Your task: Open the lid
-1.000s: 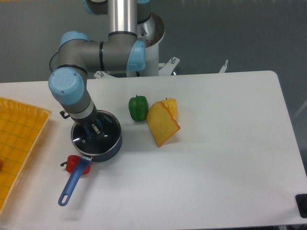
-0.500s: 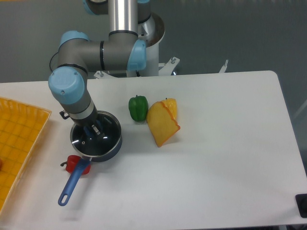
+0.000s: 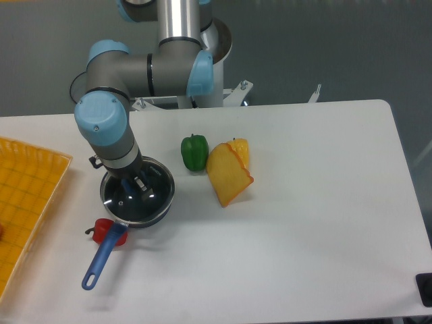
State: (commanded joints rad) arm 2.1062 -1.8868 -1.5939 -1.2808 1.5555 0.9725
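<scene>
Hand [image 3: 136, 184] apparently hides lid [image 3: 132, 202] knob.

Lid [image 3: 137, 198] just above saucepan [image 3: 162, 206], left of pepper [image 3: 194, 152]

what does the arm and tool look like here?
Arm: silver-grey tube links, light-blue caps on the round joints, black bands at the seams, a polished metal column at the rear. Thin black cable loops by the left joint. Tool: small, dark, two metal fingers; no markings readable.
</scene>
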